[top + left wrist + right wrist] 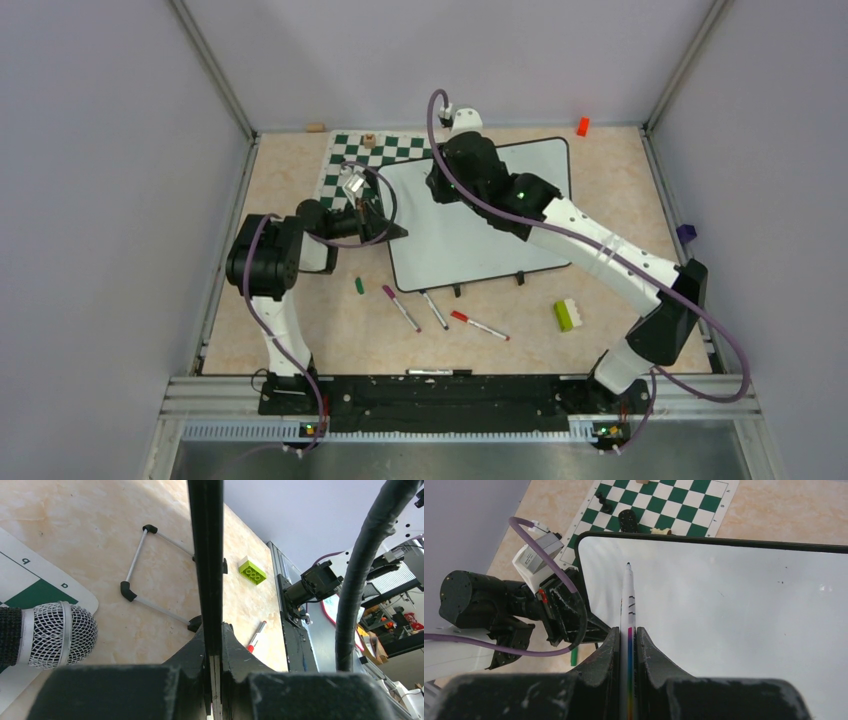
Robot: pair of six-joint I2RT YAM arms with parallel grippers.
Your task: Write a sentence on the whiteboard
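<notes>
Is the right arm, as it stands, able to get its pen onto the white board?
Probably yes. The right tool holds the marker with its tip over the bare whiteboard, and nothing lies between them. The left tool clamps only the board's edge, off to one side.

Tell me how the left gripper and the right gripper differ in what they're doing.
The left gripper clamps the black rim of the whiteboard; the right gripper clamps a white marker. The left gripper sits at the board's side edge; the right gripper hangs over its blank face, marker tip toward the chess mat. Both are shut on something.
</notes>
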